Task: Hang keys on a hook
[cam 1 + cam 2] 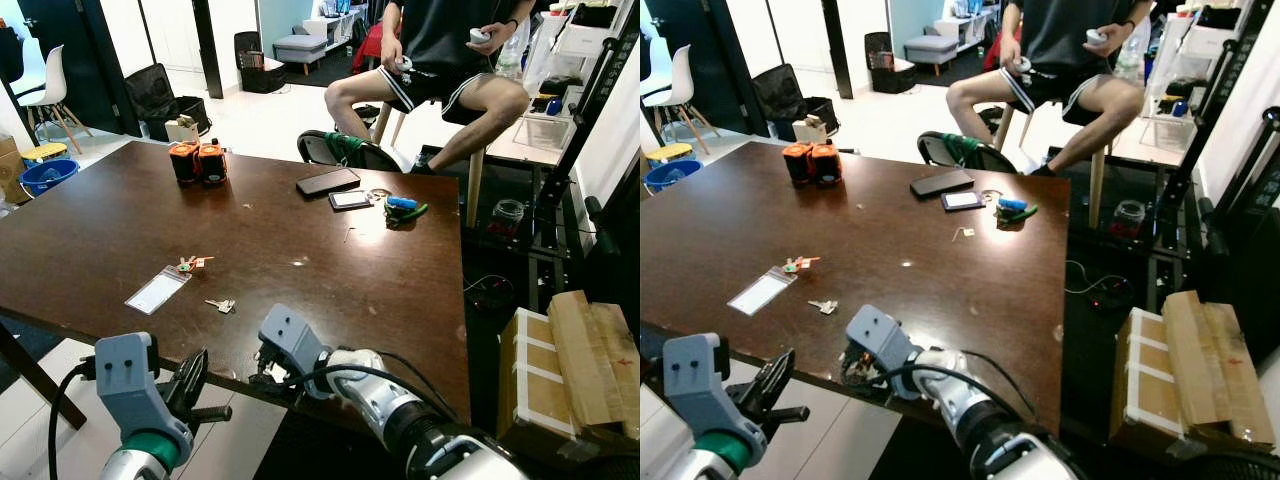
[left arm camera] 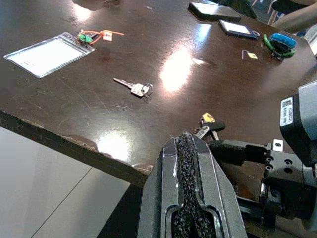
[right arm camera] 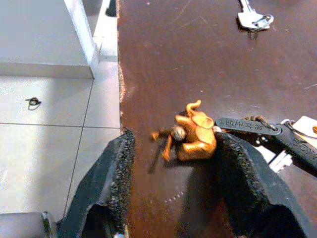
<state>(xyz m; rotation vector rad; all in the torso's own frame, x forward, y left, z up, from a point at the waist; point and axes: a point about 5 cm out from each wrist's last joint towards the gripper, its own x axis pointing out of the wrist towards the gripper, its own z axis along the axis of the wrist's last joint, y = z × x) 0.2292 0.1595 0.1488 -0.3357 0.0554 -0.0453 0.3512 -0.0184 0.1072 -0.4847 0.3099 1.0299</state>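
Lying at the near edge of the dark brown wooden bench [image 3: 208, 54], the key bunch with a golden elephant charm and black tags [image 3: 195, 134] sits between the spread, open fingers of the right tool [image 3: 173, 186], untouched. Left tool [image 2: 190, 191] hovers just off the bench edge, fingers pressed closed, empty. A single silver key [image 1: 221, 305] lies nearby.

Legible text: none. Black key tags [image 3: 247, 125] near the table's [image 1: 120, 240] front edge bore lettering, unreadable. White sticker [image 2: 287, 111] on the right arm carried a code, illegible.
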